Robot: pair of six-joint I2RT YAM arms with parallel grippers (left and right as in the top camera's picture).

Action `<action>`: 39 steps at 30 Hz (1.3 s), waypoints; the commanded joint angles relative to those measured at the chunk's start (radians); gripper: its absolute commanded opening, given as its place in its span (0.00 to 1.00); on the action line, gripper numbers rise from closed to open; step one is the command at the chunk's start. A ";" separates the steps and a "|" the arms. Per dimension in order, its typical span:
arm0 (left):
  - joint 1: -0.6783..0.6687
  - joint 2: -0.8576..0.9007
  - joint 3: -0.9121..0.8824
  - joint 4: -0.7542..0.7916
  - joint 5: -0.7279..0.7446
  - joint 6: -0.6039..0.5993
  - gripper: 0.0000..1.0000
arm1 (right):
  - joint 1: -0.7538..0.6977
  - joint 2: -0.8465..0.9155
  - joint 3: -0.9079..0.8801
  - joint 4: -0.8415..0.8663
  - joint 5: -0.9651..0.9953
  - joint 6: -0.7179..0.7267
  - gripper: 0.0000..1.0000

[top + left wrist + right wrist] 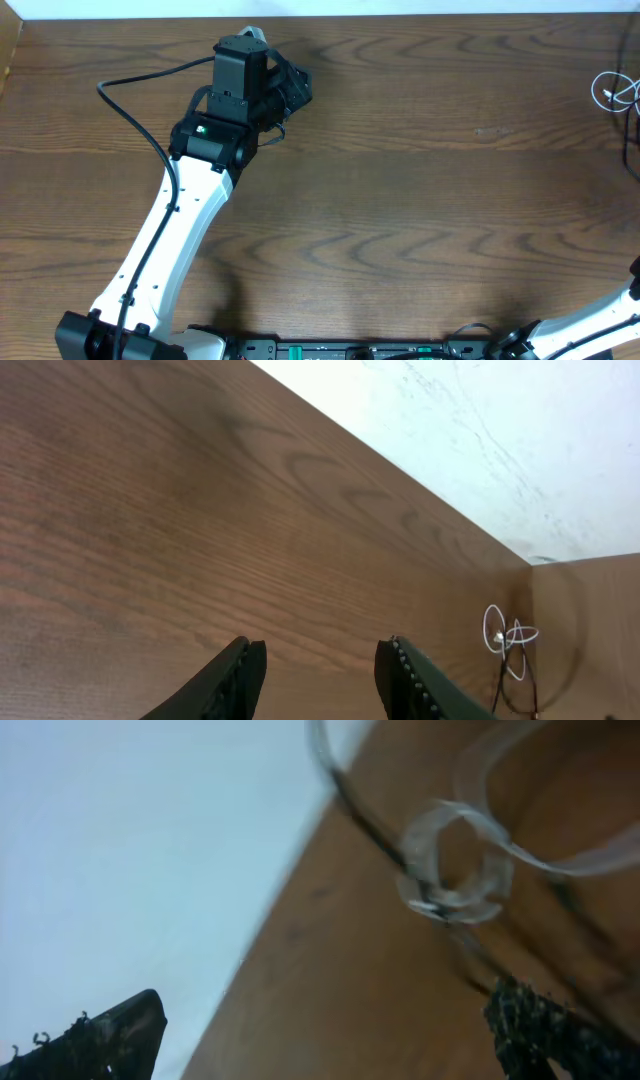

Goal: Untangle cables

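The cables lie tangled at the table's far right edge: white loops [613, 92] with a thin black cord [630, 140] trailing from them. In the left wrist view the white cable [508, 637] and black cable [506, 685] are small and distant, by the corner. My left gripper [287, 88] hovers over the table's upper left, far from them; its jaws [320, 672] stand open with only bare wood between. The right wrist view shows my right gripper [325, 1035] wide open, close to a blurred white loop [455, 870] and a black cord [368, 820], holding nothing.
The left arm [175, 235] stretches from the front left, with its thick black wire [135, 100] looping over the table. Part of the right arm [600, 320] shows at the front right corner. The table's back edge [400, 470] meets a white wall.
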 commanded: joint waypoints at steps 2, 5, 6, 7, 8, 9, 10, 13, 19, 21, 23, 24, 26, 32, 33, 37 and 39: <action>0.000 0.007 -0.006 -0.005 -0.003 0.021 0.41 | 0.050 -0.023 0.010 -0.132 0.573 -0.031 0.99; 0.000 0.007 -0.006 -0.004 -0.003 0.021 0.41 | 0.080 -0.024 0.010 -0.173 0.757 -0.081 0.99; 0.000 0.007 -0.006 -0.004 -0.003 0.021 0.41 | 0.085 -0.025 0.011 -0.173 0.750 -0.098 0.99; 0.000 0.007 -0.006 -0.004 -0.003 0.021 0.41 | 0.091 -0.027 0.015 -0.172 0.705 -0.119 0.99; 0.000 0.007 -0.006 -0.004 -0.003 0.021 0.41 | 0.095 -0.029 0.018 -0.171 0.664 -0.136 0.99; 0.000 0.007 -0.006 -0.004 -0.003 0.021 0.42 | 0.102 -0.034 0.021 -0.167 0.587 -0.173 0.99; 0.000 0.007 -0.006 -0.005 -0.003 0.021 0.47 | 0.111 -0.040 0.024 -0.166 0.510 -0.207 0.99; 0.000 0.007 -0.006 -0.013 -0.003 0.021 0.54 | 0.150 -0.072 0.027 -0.164 0.290 -0.341 0.99; 0.000 0.007 -0.006 -0.060 -0.022 0.021 0.96 | 0.275 -0.182 0.027 -0.212 0.013 -0.643 0.99; 0.000 0.007 -0.006 -0.069 -0.022 0.021 0.96 | 0.322 -0.233 0.027 -0.251 0.052 -0.644 0.99; 0.000 0.007 -0.006 -0.072 -0.021 0.021 0.97 | 0.367 -0.288 0.027 -0.288 0.099 -0.647 0.99; 0.000 0.007 -0.006 -0.072 -0.022 0.021 0.97 | 0.388 -0.318 0.027 -0.309 0.121 -0.647 0.99; 0.000 0.007 -0.006 -0.072 -0.022 0.021 0.97 | 0.426 -0.383 0.027 -0.361 0.160 -0.647 0.99; 0.000 0.007 -0.006 -0.072 -0.022 0.021 0.97 | 0.492 -0.563 0.027 -0.539 0.170 -0.613 0.99; 0.000 0.007 -0.006 -0.072 -0.022 0.020 0.98 | 0.498 -0.592 0.027 -0.573 0.164 -0.578 0.99; 0.000 0.007 -0.006 -0.072 -0.022 0.021 0.98 | 0.505 -0.689 0.027 -0.687 0.159 -0.511 0.99; 0.000 0.007 -0.006 -0.072 -0.022 0.021 0.98 | 0.505 -0.729 0.027 -0.721 0.159 -0.511 0.99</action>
